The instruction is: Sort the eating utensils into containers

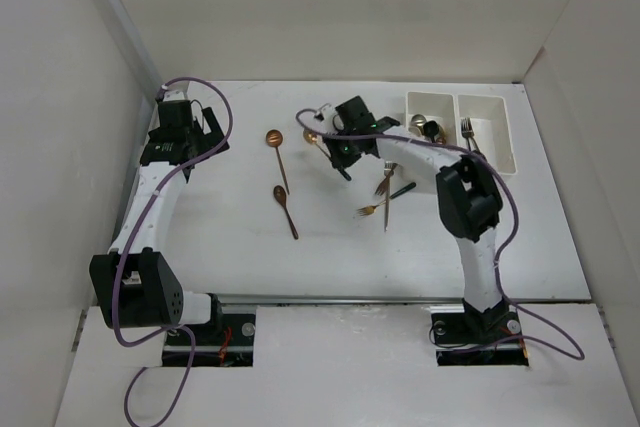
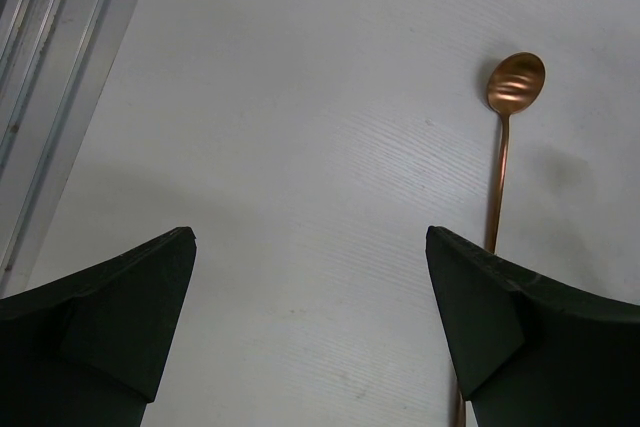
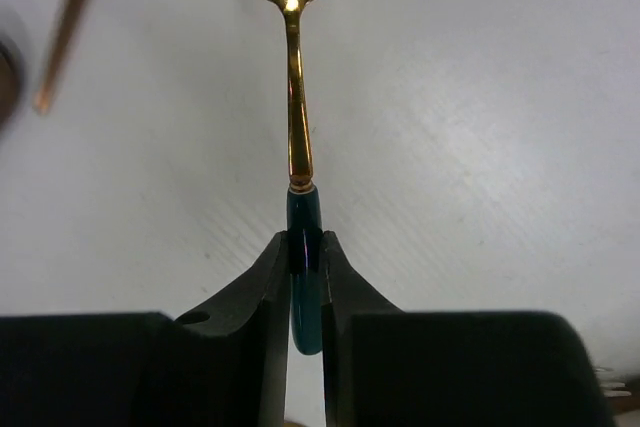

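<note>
Right end effector (image 3: 305, 247) clenched on green handle of gold spoon (image 3: 294, 97), long axis straight ahead; containers (image 1: 493, 142) lie rightward, right arm nearer. Left end effector (image 2: 310, 235) released.

Pretty plain setup tbh, just a matte white worktop (image 1: 230, 257) boxed in by a plain white back wall (image 1: 330, 7), left wall (image 1: 50, 147) and right wall (image 1: 600, 127), with a thin metal rail (image 1: 340, 300) along the near edge and soft, even light.
</note>
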Robot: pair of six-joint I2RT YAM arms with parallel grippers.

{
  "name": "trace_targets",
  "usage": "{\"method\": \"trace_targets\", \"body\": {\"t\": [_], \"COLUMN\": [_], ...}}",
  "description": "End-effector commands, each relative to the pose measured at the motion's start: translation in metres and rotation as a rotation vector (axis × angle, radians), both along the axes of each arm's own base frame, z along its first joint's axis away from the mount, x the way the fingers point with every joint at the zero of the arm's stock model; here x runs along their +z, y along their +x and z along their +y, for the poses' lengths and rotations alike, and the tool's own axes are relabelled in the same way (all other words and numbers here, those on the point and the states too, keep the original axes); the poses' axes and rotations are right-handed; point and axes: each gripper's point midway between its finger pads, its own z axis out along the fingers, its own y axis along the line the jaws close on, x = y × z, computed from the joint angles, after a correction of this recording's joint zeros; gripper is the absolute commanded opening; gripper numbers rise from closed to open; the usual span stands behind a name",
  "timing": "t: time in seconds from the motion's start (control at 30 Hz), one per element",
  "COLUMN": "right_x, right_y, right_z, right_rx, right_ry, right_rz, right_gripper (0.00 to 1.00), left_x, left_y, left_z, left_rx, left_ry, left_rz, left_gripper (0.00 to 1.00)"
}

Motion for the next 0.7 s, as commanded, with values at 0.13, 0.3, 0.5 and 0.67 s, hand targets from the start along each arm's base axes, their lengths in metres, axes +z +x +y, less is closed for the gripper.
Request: {"method": "trace_targets", "body": {"t": [0.13, 0.3, 0.5, 0.67], "right_x": [0.185, 0.169, 0.102, 0.072], "right_y": [0.074, 0.077, 0.068, 0.067], "right_z": [-0.083, -0.193, -0.262, -0.267], "right_rx": [-0.542, -0.840, -0.905, -0.906], "right_ry": [0.522, 0.296, 0.075, 0.033], "right_rz": [-0.301, -0.333, -0.196, -0.132], "right_gripper": [0.00, 0.00, 0.00, 0.00], "left_x": [0.012, 0.013, 0.007, 0.001], "left_y": [0.000, -0.001, 0.001, -0.001], "left_z": [0.006, 0.010, 0.006, -0.001], "left_rx": [0.020, 0.029, 0.014, -0.001], "left_ry": [0.004, 0.005, -0.009, -0.046], "left_rz": [-0.042, -0.051, -0.033, -0.024], "left_gripper": [1.00, 1.00, 1.00, 1.00]}}
